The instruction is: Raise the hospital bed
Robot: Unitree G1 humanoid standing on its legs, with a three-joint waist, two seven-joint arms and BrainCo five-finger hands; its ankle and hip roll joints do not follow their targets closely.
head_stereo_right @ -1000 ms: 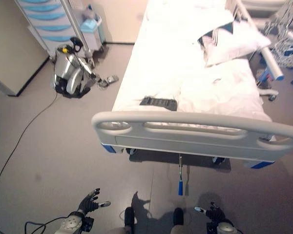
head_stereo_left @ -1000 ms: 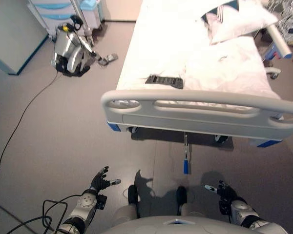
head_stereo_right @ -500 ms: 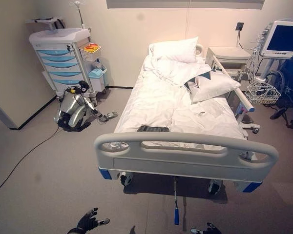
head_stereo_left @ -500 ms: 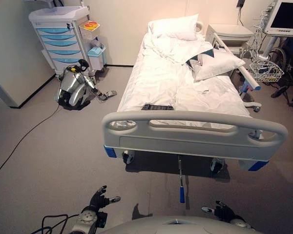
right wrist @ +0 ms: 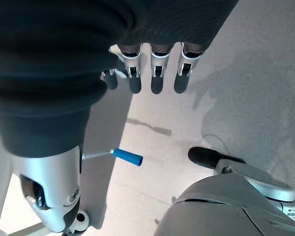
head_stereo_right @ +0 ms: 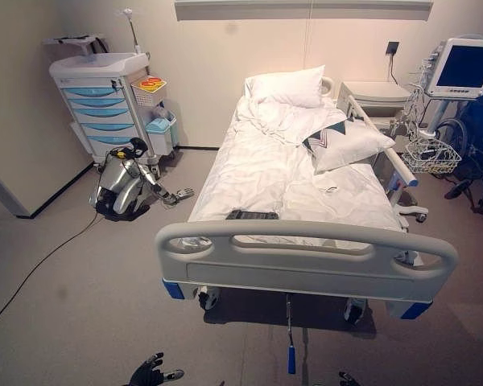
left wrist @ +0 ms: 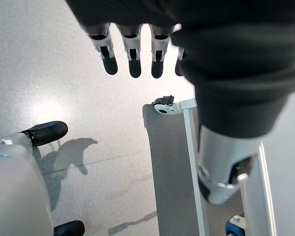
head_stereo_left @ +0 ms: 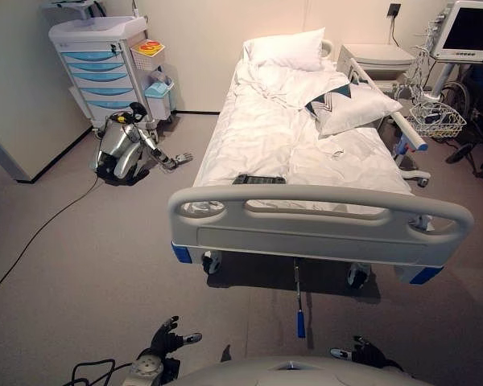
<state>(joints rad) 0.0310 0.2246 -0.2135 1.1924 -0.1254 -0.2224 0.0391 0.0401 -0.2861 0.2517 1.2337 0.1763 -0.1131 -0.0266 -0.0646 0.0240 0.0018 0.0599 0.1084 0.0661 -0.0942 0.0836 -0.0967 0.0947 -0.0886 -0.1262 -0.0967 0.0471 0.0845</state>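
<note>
My left hand (head_stereo_left: pixel 167 344) and right hand (head_stereo_left: pixel 362 353) hang low with relaxed fingers, holding nothing. The hospital bed (head_stereo_left: pixel 306 145) stands ahead, its blue-handled crank (head_stereo_left: pixel 300 314) under the footboard (head_stereo_left: pixel 322 225).

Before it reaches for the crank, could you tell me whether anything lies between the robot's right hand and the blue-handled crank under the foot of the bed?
Nothing visible does. The crank handle sticks out below the footboard over bare floor, and the right hand, fingers relaxed, hangs just beside it with open floor between them.
</note>
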